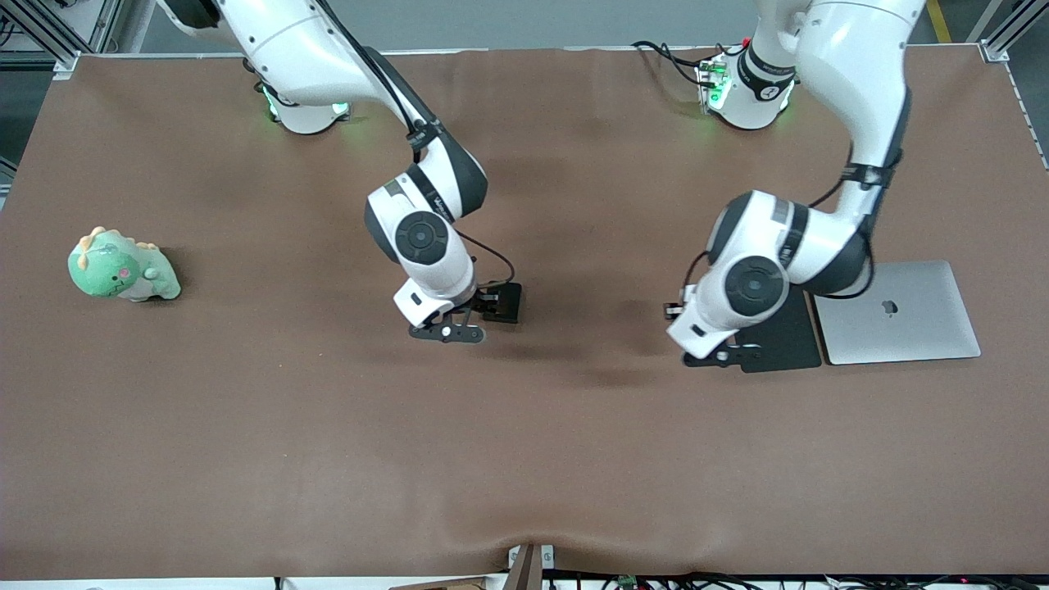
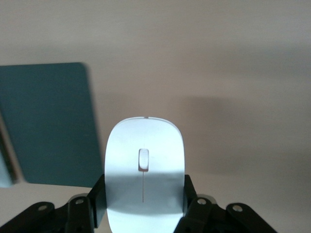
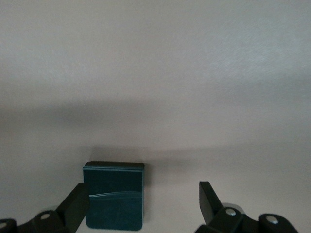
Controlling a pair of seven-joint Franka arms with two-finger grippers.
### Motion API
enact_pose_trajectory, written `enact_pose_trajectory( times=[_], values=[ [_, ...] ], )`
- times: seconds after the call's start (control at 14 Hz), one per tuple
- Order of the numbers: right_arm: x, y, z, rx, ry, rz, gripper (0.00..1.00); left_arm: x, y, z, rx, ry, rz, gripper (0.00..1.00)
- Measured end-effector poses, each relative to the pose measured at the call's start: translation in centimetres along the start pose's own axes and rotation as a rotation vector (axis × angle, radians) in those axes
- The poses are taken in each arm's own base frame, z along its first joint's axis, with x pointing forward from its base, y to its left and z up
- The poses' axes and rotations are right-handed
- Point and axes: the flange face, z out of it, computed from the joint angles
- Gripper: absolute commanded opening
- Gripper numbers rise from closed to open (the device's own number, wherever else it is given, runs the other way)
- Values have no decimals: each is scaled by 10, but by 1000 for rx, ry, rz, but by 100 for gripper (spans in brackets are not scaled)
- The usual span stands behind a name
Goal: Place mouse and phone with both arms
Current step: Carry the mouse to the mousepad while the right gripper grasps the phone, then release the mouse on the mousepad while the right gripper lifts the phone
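Observation:
My left gripper (image 2: 143, 196) is shut on the white mouse (image 2: 144, 145), one finger on each side of it. In the front view this gripper (image 1: 721, 354) is over the edge of the black mouse pad (image 1: 783, 336) that faces the right arm's end, and the mouse is hidden under the arm. My right gripper (image 3: 143, 206) is open and empty. The black phone (image 3: 114, 201) lies flat on the table and in the right wrist view shows between the two fingers, nearer the left one. In the front view the right gripper (image 1: 447, 332) is low over the table's middle, with the phone (image 1: 504, 301) beside it.
A closed silver laptop (image 1: 901, 315) lies beside the mouse pad at the left arm's end. The mouse pad also shows in the left wrist view (image 2: 48, 121). A green dinosaur plush (image 1: 123, 266) sits at the right arm's end. The table is brown (image 1: 524, 459).

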Motion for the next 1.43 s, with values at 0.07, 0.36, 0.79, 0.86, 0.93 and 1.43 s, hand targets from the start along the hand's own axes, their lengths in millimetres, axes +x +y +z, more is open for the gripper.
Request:
enact_pose_trajectory(
  times=[0.07,0.36,0.79,0.86,0.93,1.43],
  values=[
    [-1,-2,7,-6,-4,16,100,1,-16,8,9,-15,-3,58],
    [0,-8,31,2,8,106,100,0,-75,33,62,-48,-3,59],
    [-19,-35,60,14,20,94,100,-9,-143,76,-1,20,0,60],
    [-21,-37,61,15,21,90,100,-11,-146,85,-11,41,-3,61],
    [-22,-38,63,15,21,87,100,-13,-147,92,-19,57,-4,62],
    [-28,-44,66,-8,42,43,100,-13,-143,105,-36,101,3,66]
  ],
)
